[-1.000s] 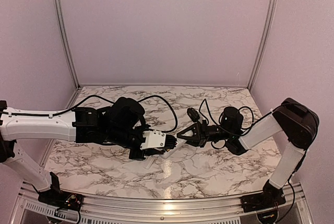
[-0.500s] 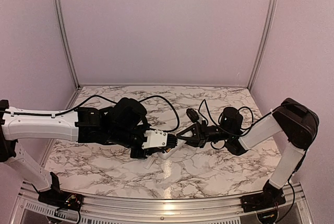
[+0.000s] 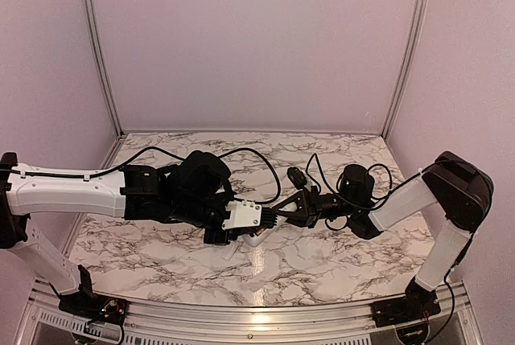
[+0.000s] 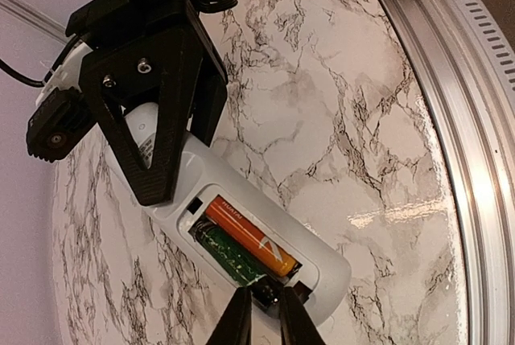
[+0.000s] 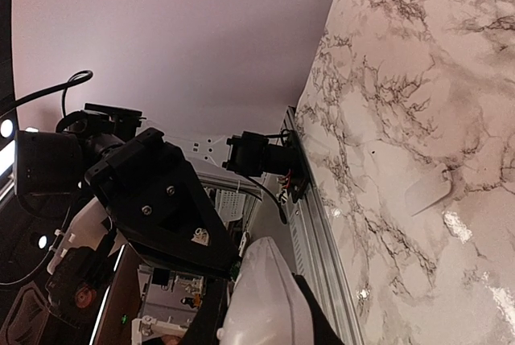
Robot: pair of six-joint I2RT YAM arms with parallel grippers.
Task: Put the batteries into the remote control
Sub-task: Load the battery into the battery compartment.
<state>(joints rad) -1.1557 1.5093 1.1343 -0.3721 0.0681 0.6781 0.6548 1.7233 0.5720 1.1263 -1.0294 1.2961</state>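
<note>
Right pincer (image 4: 181, 164) is clamped across the right end of the remote control (image 4: 302, 236), holding it, apparently lifted off the marble table (image 4: 346, 80), just left of the middle with its battery compartment uncovered. One orange battery (image 4: 251, 237) is seated in one bay, while the neighbouring bay (image 4: 225, 255) holds a green one. Left pincer (image 4: 264, 322) sits at the left end of that compartment, tips drawn to a narrow gap; whether they pinch the green cell cannot be told. A white cover plate (image 5: 426, 190) lies flat on the table, apart from both. The likeliest risk is leverage: the remote is gripped at one end only, so any push from the left tips could twist it in the jaws, pop a seated battery loose, or snag the contact at the compartment's end
</note>
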